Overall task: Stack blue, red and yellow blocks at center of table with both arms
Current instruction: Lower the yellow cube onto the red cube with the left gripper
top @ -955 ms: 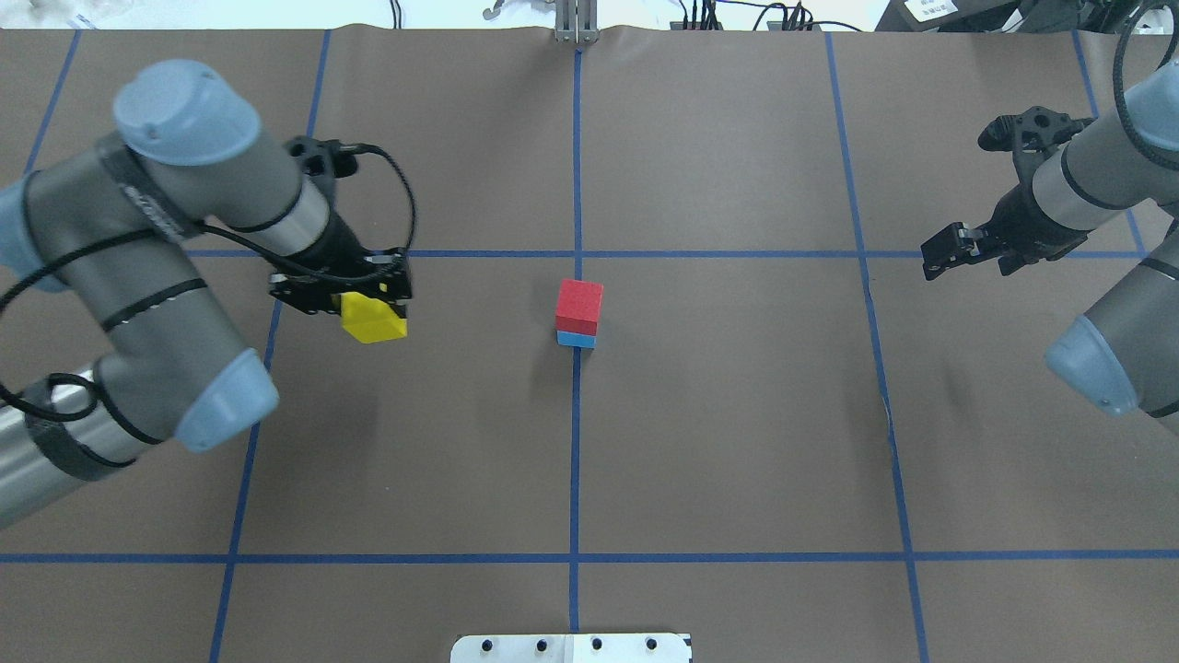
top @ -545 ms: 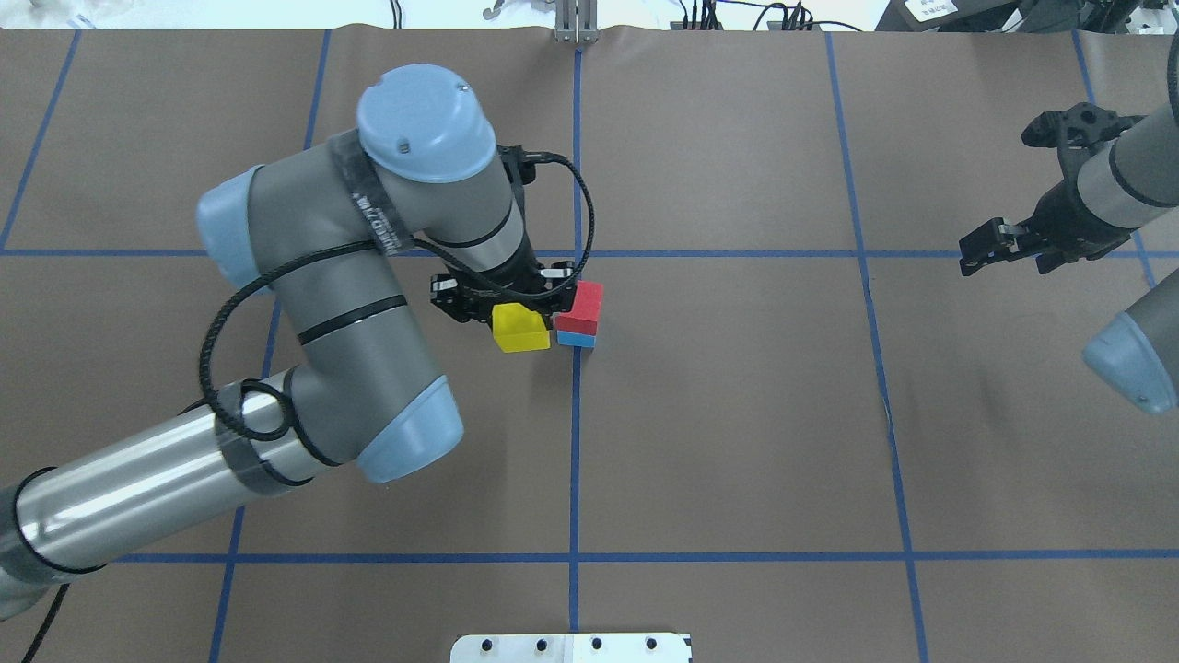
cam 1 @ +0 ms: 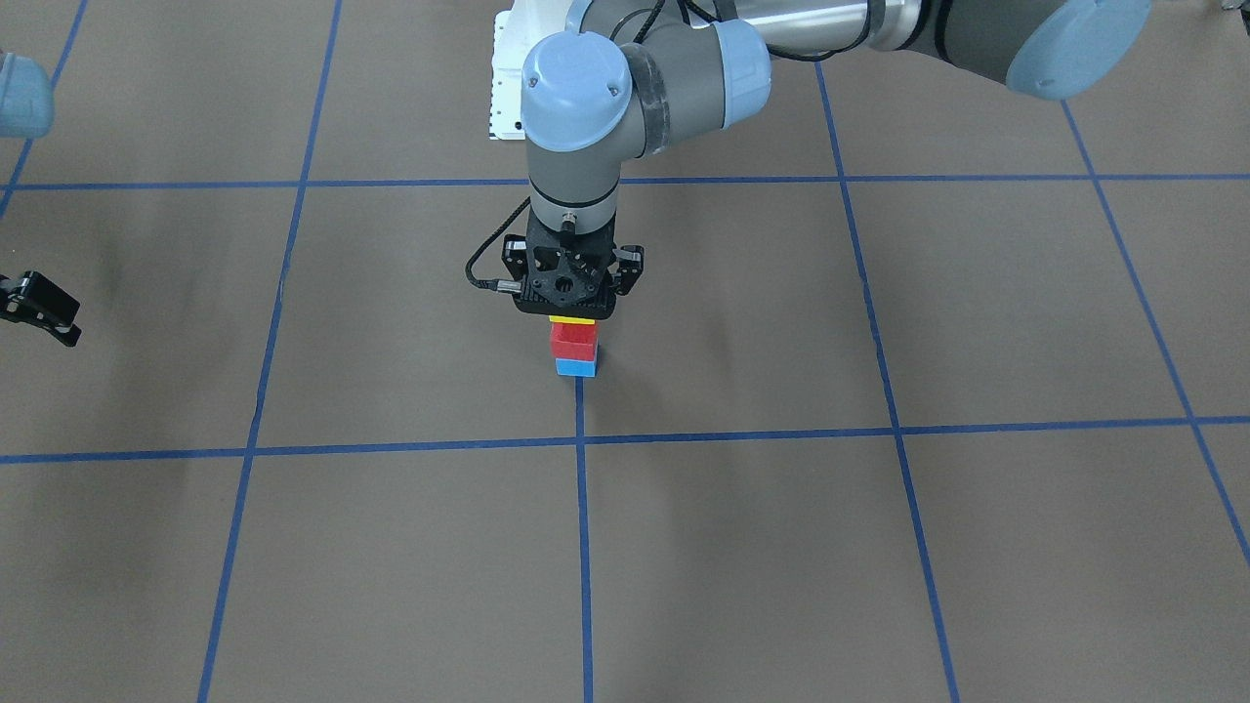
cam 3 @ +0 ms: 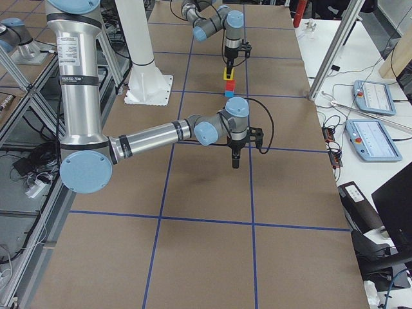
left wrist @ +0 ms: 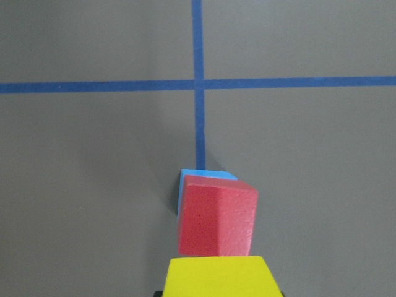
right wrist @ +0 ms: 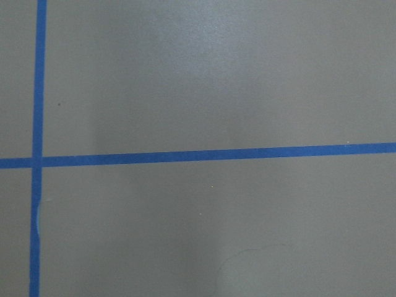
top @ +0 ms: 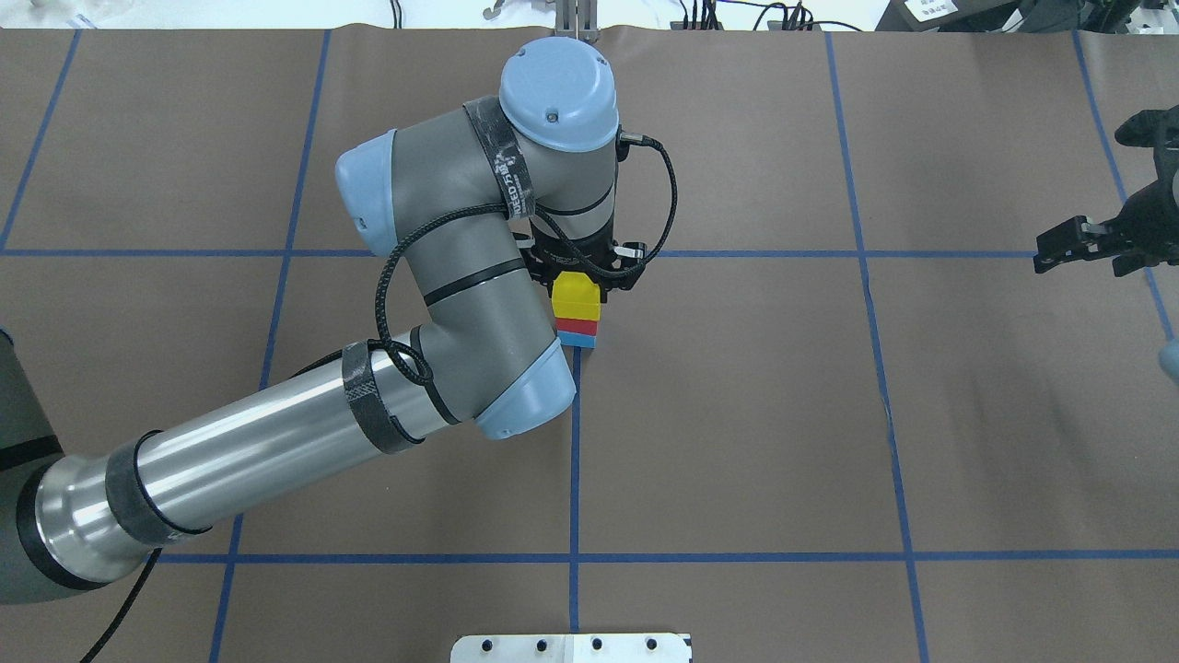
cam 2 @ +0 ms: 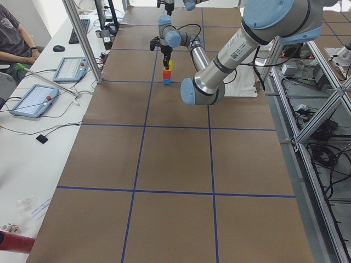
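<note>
A red block (top: 577,326) sits on a blue block (top: 577,340) at the table's centre, on a blue tape line. My left gripper (top: 577,281) is shut on a yellow block (top: 576,296) and holds it straight over the red block, at or just above its top; I cannot tell if they touch. The front view shows the yellow block (cam 1: 572,318), the red block (cam 1: 572,340) and the blue block (cam 1: 575,367) in one column under the left gripper (cam 1: 568,310). My right gripper (top: 1045,258) is open and empty, far off at the table's right side.
The brown table (top: 737,414) carries a grid of blue tape lines. The left arm's elbow (top: 516,405) hangs just left of the stack. A white mount plate (top: 571,647) lies at the near edge. Operators' tablets (cam 2: 33,99) lie beyond the far edge.
My left arm has swung right with the yellow block, from the left side of the table to directly over the red and blue stack. My right arm has drawn back further right.
</note>
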`<state>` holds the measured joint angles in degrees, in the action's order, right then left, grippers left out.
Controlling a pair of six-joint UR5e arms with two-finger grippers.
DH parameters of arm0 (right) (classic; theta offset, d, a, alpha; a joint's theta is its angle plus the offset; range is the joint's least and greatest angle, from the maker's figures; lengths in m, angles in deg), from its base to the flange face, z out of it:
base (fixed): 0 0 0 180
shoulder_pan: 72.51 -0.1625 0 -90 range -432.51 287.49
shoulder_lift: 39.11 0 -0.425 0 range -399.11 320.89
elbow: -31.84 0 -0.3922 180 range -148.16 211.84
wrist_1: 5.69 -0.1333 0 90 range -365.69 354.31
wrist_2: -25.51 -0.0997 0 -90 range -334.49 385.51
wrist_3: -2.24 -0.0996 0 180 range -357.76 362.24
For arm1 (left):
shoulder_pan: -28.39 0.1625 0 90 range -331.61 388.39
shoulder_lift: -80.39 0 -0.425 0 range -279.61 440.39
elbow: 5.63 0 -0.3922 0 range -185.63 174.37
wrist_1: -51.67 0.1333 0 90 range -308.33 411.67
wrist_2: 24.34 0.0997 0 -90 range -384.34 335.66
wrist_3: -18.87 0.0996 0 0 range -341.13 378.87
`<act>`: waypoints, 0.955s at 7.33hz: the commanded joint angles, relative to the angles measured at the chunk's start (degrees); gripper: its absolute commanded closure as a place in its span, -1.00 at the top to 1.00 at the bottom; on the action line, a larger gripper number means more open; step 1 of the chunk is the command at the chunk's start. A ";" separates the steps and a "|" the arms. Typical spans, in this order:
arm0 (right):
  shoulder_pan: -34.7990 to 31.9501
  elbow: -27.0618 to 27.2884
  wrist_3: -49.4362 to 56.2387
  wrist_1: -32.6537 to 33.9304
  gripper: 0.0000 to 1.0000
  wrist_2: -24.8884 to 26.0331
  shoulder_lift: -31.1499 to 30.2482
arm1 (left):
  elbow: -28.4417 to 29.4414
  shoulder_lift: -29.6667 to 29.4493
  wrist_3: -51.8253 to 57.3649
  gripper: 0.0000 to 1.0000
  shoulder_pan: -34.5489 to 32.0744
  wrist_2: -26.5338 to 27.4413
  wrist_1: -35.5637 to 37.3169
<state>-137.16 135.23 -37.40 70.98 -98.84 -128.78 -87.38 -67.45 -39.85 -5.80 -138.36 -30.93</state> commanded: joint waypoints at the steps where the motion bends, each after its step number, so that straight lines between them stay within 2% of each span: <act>1: -0.75 -0.47 1.58 -0.03 1.00 0.16 -0.68 | 1.59 -0.25 0.10 -1.00 0.00 0.98 -0.46; 7: -0.75 -0.56 1.58 -0.12 1.00 0.16 -0.59 | 4.05 -1.65 0.10 -1.00 0.00 0.98 -1.34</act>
<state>-137.90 134.67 -35.82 70.89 -98.68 -129.38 -83.77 -68.94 -39.74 -5.79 -137.37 -32.14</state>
